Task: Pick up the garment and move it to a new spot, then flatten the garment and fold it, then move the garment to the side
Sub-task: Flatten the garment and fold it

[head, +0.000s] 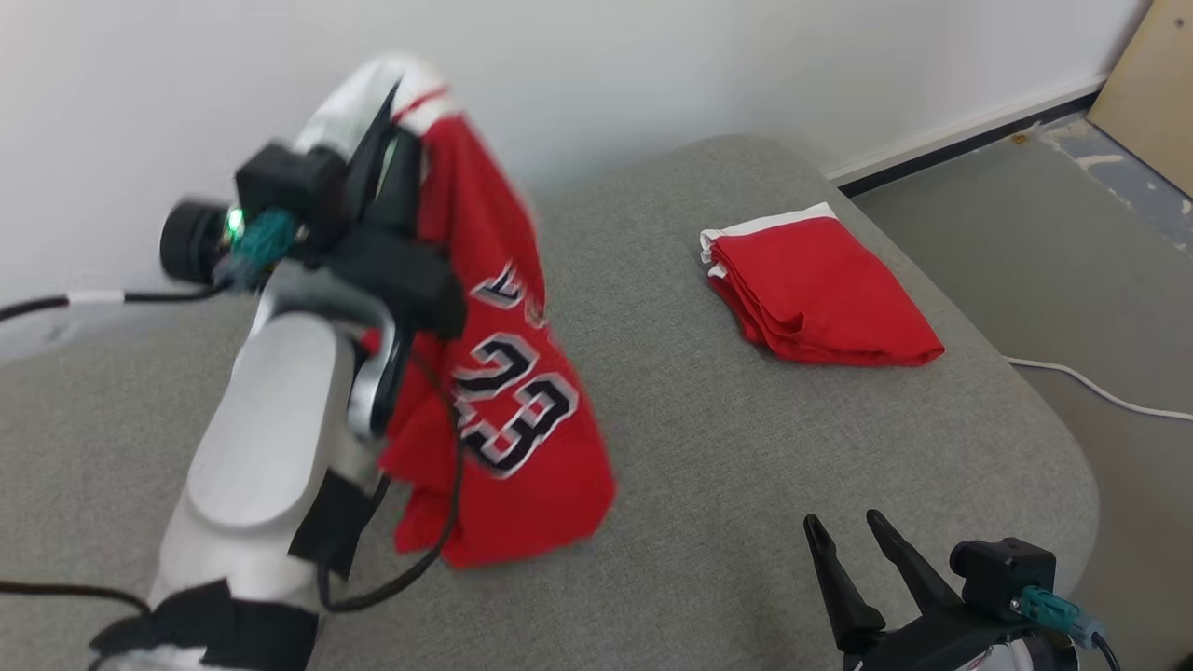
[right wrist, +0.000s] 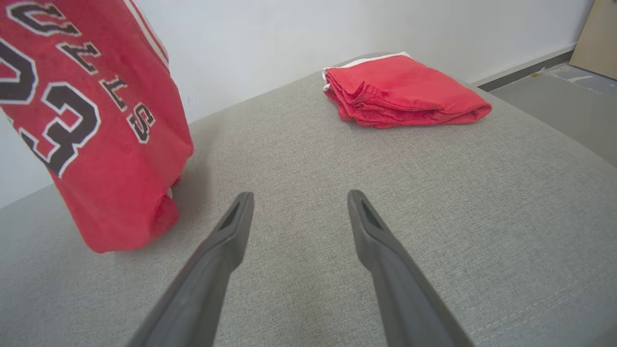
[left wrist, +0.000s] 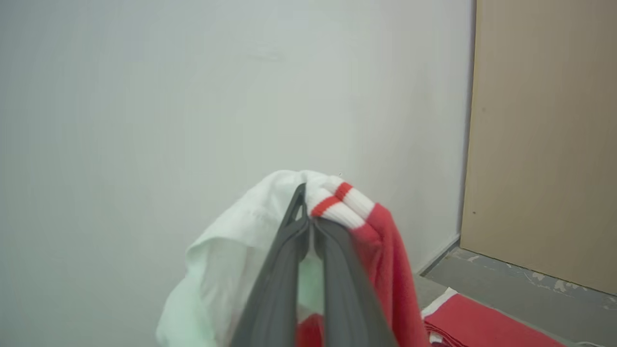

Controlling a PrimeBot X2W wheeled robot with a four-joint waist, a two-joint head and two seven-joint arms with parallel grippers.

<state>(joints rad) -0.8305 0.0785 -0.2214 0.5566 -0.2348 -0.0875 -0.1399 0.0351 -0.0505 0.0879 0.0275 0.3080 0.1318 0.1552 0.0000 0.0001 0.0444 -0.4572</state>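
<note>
- The garment is a red jersey with a black, white-edged 23 and black lettering. It hangs from my left gripper above the left part of the grey cushion.
- The left wrist view shows my left jaws pressed together on the jersey's upper edge. They pinch white ribbed trim with red stripes, along with a bunch of pale white fabric.
- From that pinch the red cloth falls down the right side of my left forearm. In the head view it is blurred.
- In the right wrist view the lowest fold sits at or just over the cushion with a shadow under it. I cannot tell whether it touches.
- My right gripper is low over the cushion's near right part. Its jaws are spread wide with nothing between them, and it is well apart from the jersey.
- A second red garment, folded and edged in white, lies flat on the far right part of the cushion.
- Beyond the cushion is a white wall.
- To the right are a grey floor, a white cable lying on it, and a wooden panel.
</note>
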